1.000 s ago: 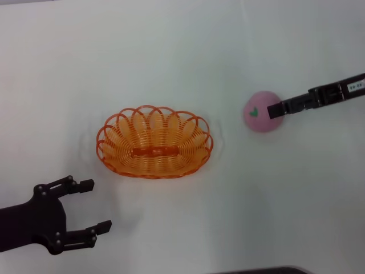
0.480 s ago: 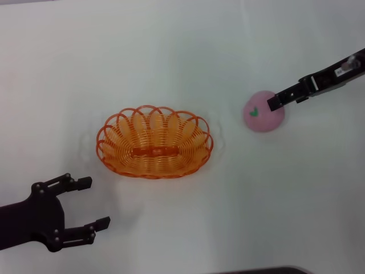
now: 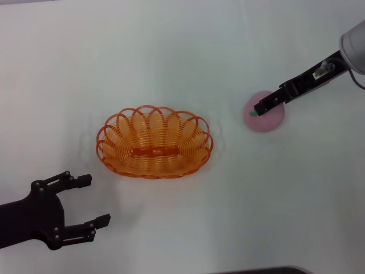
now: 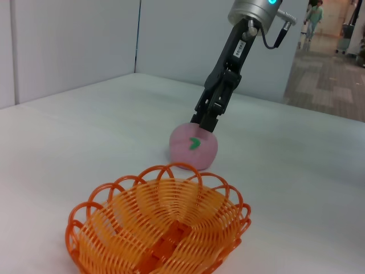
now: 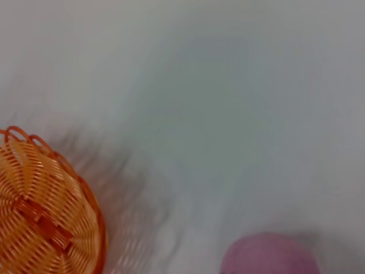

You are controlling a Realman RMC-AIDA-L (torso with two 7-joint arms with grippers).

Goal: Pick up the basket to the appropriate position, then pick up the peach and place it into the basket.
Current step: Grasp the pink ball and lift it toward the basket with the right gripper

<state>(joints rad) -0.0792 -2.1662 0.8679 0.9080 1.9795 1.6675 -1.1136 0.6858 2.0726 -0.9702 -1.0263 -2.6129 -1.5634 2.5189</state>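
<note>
Resting on the white tabletop (image 3: 182, 51) near the scene's centre is the shallow oval orange basket of woven plastic wire with a looped scalloped rim (image 3: 154, 141), set upright with nothing inside.

Item: round, smooth pink toy peach with a small green leaf mark (image 3: 265, 119), seated on the tabletop to the right of the basket and well apart from it; it is seen beyond the basket in the left wrist view (image 4: 194, 146) and at the frame's edge in the right wrist view (image 5: 270, 254).

Item: right gripper (image 3: 261, 107), a slim black tool on a slanted arm, reached in from the far right, its tip placed at the top of the peach beside the leaf mark (image 4: 207, 122). Its fingers are parted.

Item: left gripper (image 3: 90, 200), black, positioned at the near left, apart from the basket, its two fingers spread wide with nothing between them.
</note>
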